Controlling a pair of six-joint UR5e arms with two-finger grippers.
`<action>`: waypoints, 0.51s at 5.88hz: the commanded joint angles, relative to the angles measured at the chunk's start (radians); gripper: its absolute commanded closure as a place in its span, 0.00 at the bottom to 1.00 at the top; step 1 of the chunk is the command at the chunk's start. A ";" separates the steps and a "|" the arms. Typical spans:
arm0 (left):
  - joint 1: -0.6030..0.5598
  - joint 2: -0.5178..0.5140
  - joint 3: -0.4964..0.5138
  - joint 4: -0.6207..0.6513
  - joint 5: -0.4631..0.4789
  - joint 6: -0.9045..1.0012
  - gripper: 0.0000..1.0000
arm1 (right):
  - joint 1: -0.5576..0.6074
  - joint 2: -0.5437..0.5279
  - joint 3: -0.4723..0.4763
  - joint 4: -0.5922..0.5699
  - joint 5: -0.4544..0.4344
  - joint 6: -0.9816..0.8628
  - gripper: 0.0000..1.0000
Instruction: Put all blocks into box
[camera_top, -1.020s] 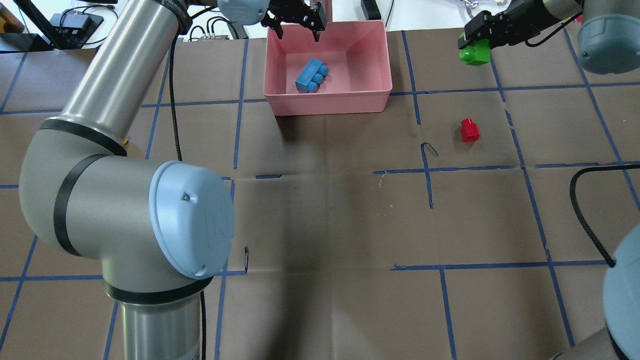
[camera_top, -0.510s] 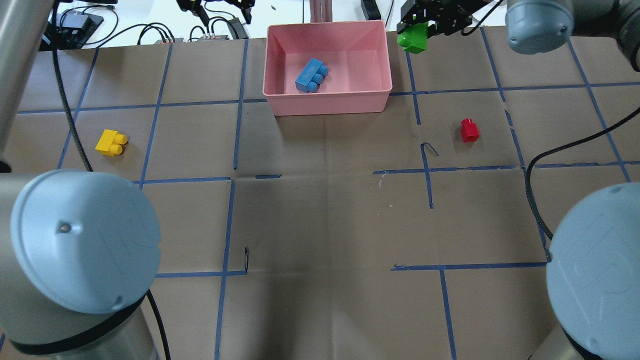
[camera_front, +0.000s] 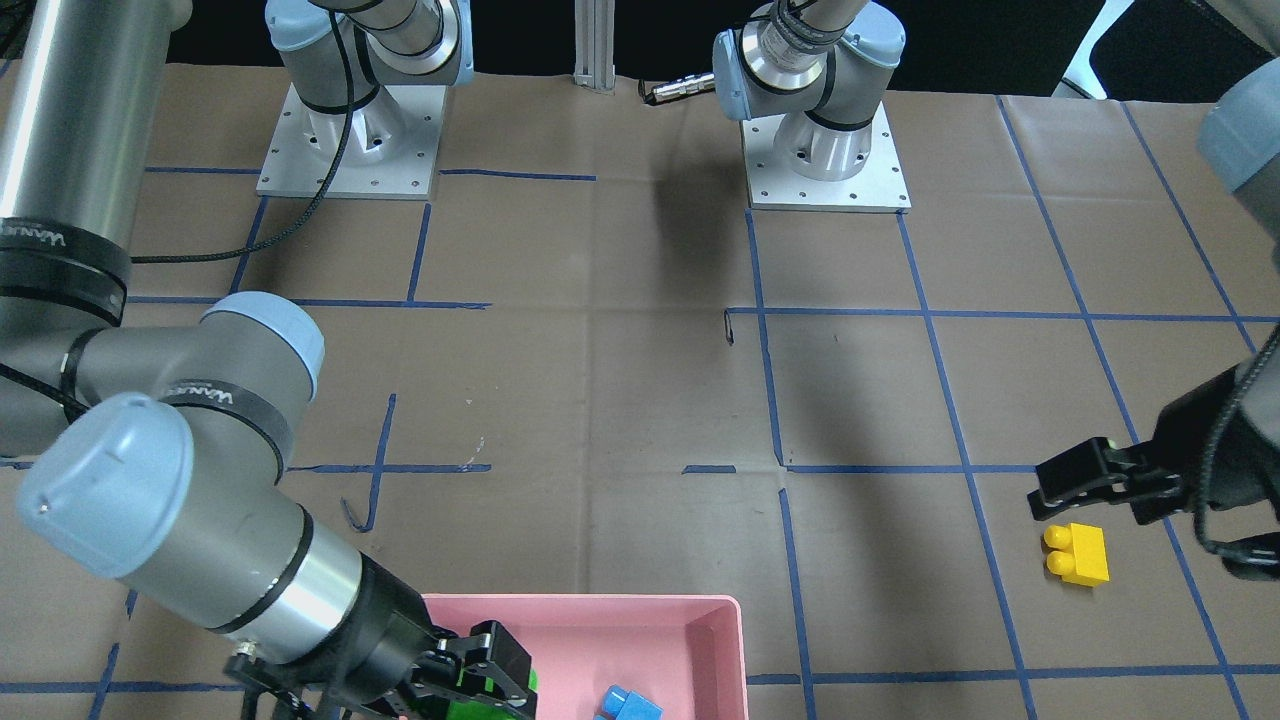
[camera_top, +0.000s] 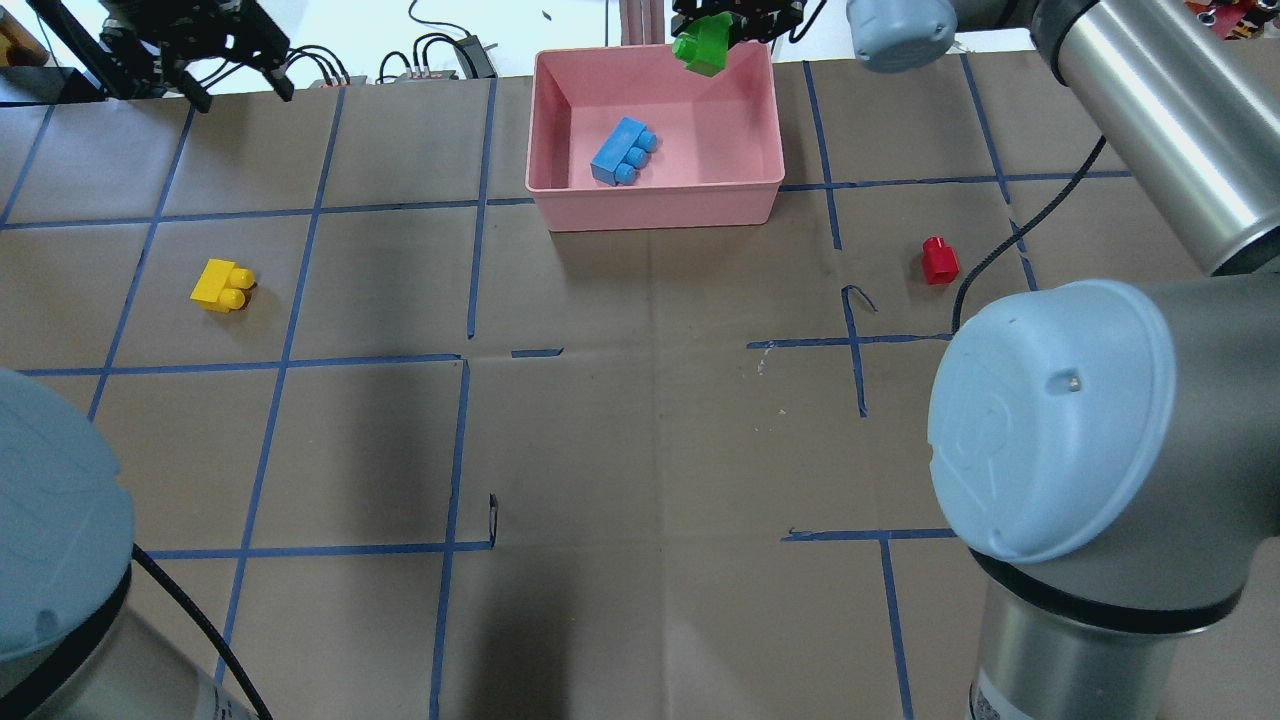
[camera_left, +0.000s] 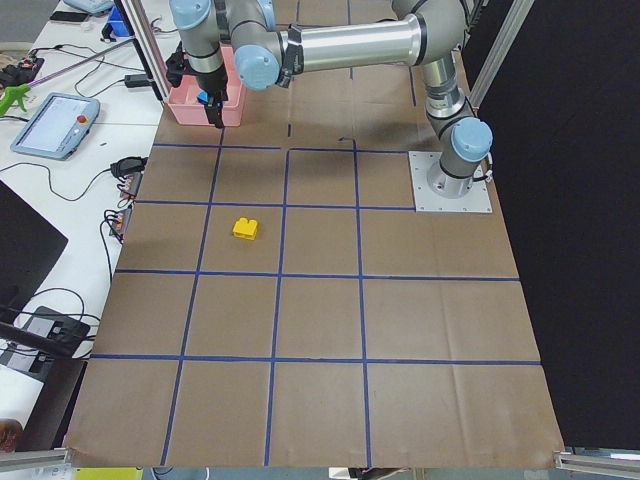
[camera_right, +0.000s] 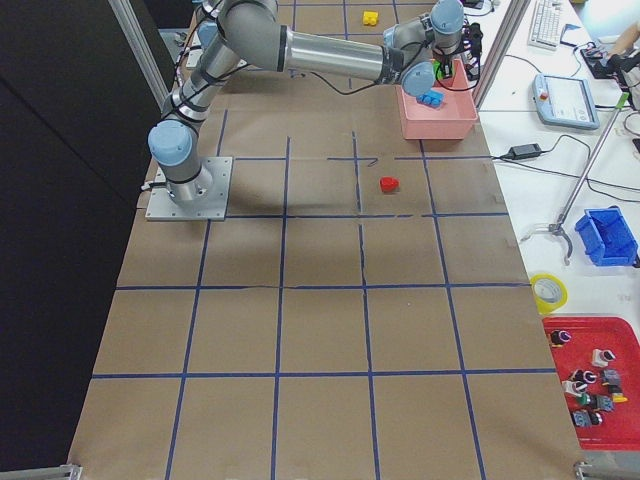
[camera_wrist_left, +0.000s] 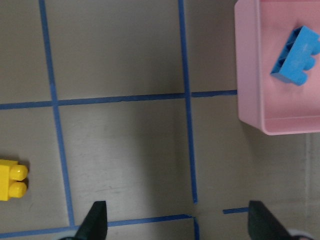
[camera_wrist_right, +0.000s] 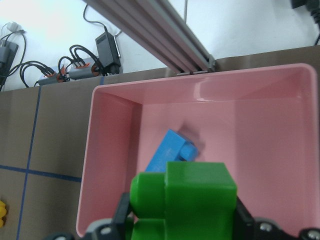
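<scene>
My right gripper (camera_top: 712, 40) is shut on the green two-stud block (camera_top: 703, 45) and holds it above the far side of the pink box (camera_top: 655, 210). The right wrist view shows the green block (camera_wrist_right: 185, 200) over the box's inside (camera_wrist_right: 260, 150). The light-blue block (camera_top: 622, 152) lies inside the box. The yellow block (camera_top: 222, 285) lies on the table at the left. The red block (camera_top: 939, 260) lies right of the box. My left gripper (camera_top: 240, 92) is open and empty, raised over the far left of the table. Its wrist view shows the yellow block (camera_wrist_left: 11, 180) at the lower left.
Brown paper with a blue tape grid covers the table (camera_top: 650, 430). Cables and a power brick (camera_top: 470, 50) lie beyond the far edge. An aluminium post (camera_top: 640, 20) stands just behind the box. The arms' large elbows fill the near corners of the overhead view.
My right gripper has carried the green block leftwards, from right of the box to above its far side. My left gripper has moved left, away from the box, staying open.
</scene>
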 joint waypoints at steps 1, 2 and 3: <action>0.133 -0.011 -0.029 0.036 0.052 0.121 0.04 | 0.046 0.051 -0.025 0.001 -0.002 0.040 0.57; 0.141 -0.033 -0.040 0.069 0.053 0.146 0.05 | 0.046 0.054 -0.022 0.000 -0.005 0.036 0.01; 0.158 -0.056 -0.088 0.139 0.049 0.213 0.06 | 0.045 0.057 -0.022 0.003 -0.004 0.039 0.00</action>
